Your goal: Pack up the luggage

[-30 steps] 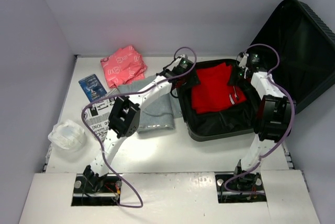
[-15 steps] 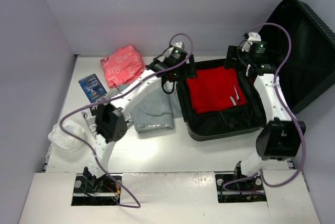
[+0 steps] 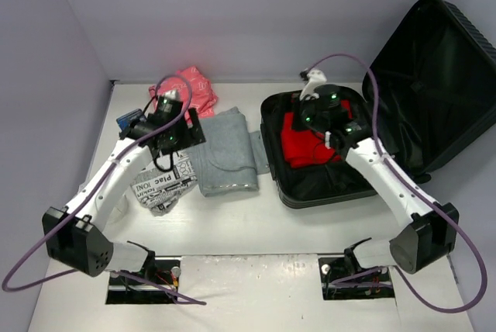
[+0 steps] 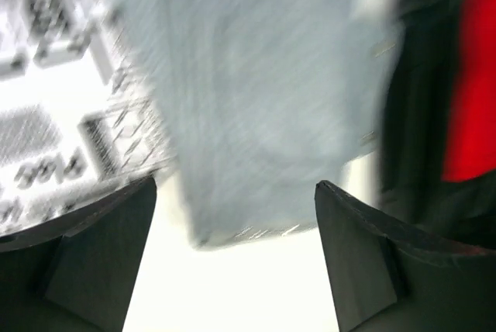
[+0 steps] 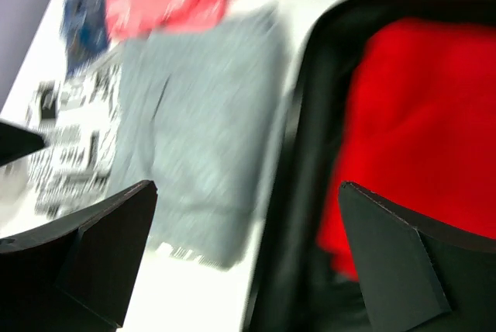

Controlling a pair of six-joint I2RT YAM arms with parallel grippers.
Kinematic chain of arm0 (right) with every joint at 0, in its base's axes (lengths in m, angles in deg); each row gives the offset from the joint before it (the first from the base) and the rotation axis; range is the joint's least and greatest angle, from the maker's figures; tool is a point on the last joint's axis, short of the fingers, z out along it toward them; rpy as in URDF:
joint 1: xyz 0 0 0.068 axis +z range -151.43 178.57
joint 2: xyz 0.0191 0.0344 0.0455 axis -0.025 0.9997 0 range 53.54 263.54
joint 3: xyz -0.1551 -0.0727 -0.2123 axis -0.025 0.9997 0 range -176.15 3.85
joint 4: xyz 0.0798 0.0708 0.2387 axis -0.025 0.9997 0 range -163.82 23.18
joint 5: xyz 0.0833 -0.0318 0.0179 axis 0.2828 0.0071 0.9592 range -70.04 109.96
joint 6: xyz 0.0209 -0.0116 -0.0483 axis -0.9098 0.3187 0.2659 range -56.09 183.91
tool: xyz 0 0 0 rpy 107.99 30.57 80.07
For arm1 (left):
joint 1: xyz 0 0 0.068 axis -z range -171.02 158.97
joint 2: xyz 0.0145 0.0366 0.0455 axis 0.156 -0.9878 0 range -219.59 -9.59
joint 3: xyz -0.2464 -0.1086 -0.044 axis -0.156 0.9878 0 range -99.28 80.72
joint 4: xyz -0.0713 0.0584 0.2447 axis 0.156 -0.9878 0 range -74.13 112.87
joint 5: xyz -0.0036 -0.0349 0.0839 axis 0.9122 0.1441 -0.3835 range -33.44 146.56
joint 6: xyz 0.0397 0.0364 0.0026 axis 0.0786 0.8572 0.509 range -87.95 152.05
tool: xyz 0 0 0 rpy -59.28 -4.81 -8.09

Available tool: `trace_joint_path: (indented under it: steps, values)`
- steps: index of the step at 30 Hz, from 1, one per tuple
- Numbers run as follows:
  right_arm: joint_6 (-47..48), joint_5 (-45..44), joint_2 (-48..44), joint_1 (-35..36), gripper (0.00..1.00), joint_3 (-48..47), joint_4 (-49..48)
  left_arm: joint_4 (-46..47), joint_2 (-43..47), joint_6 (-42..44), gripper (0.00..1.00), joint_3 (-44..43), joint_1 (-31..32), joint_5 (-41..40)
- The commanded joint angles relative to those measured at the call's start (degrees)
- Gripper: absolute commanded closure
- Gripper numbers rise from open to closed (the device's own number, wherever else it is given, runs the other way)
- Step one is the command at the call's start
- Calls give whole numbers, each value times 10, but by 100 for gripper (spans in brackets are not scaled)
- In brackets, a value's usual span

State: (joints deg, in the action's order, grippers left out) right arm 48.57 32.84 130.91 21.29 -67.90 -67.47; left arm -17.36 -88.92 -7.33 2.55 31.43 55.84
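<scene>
The luggage (image 3: 310, 186) lies open on the right of the table, its ribbed lid (image 3: 434, 76) leaning back. A red garment (image 3: 298, 147) lies inside it. A folded grey garment (image 3: 225, 157) lies on the table just left of the luggage. My left gripper (image 3: 180, 132) hovers open above the grey garment's left edge; the left wrist view shows the grey garment (image 4: 256, 91) beyond the empty gripper (image 4: 232, 216). My right gripper (image 3: 318, 115) hangs open over the luggage's left part. In the blurred right wrist view nothing sits in the gripper (image 5: 248, 216), above the luggage rim (image 5: 310, 138).
A pink package (image 3: 190, 88) and a blue card (image 3: 128, 122) lie at the back left. A printed newspaper (image 3: 159, 185) lies left of the grey garment, partly under my left arm. Purple walls close in the table at the left and back.
Both arms have swung left. The left gripper left the luggage's edge for the grey garment; the right moved from the luggage's back right to its left part. Both jaws opened.
</scene>
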Motion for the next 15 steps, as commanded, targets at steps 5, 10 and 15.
trace_joint_path:
  steps: [5, 10, 15]
  values:
    - [-86, -36, 31, 137, 0, 45, -59, -14, 116, -21, 23, 152, -99, 53]
    - [-133, -79, 69, 196, 0, 61, -78, 7, 113, -30, 23, 170, -99, 94]
    - [-135, -88, 82, 206, 0, 61, -83, 94, 114, -100, 23, 232, -94, 174]
